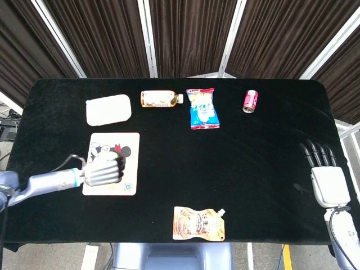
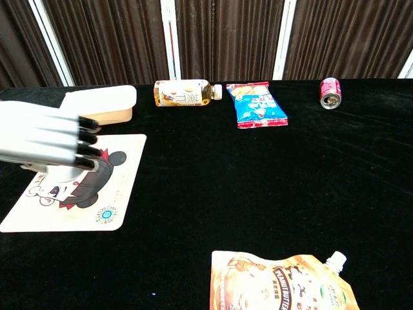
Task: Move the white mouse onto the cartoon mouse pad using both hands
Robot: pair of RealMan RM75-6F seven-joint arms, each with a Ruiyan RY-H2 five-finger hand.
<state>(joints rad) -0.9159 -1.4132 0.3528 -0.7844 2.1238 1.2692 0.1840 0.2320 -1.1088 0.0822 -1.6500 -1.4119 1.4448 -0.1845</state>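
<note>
The white mouse (image 2: 48,169) is under your left hand (image 2: 48,145), at the left side of the chest view, and only a small pale part of it shows below the fingers. It is over the cartoon mouse pad (image 2: 106,194), on the upper part of the drawing. I cannot tell if it already touches the pad or is a little above it.

Your left hand lies across the mouse with the fingers bent down around it and close together, and it seems to hold the mouse from above. How firm this hold is, the pictures do not show.

If you open this hand too early, the mouse can drop and slide off the pad onto the black table (image 1: 253,169). If you press and pull, the thin pad can shift together with the mouse.

Your right hand (image 1: 328,183) is at the lower right of the head view, well apart, with its fingers straight and nothing in them. It cannot steady anything from there.

The white box (image 1: 108,109) is just above the pad; lift your hand away from it.
</note>
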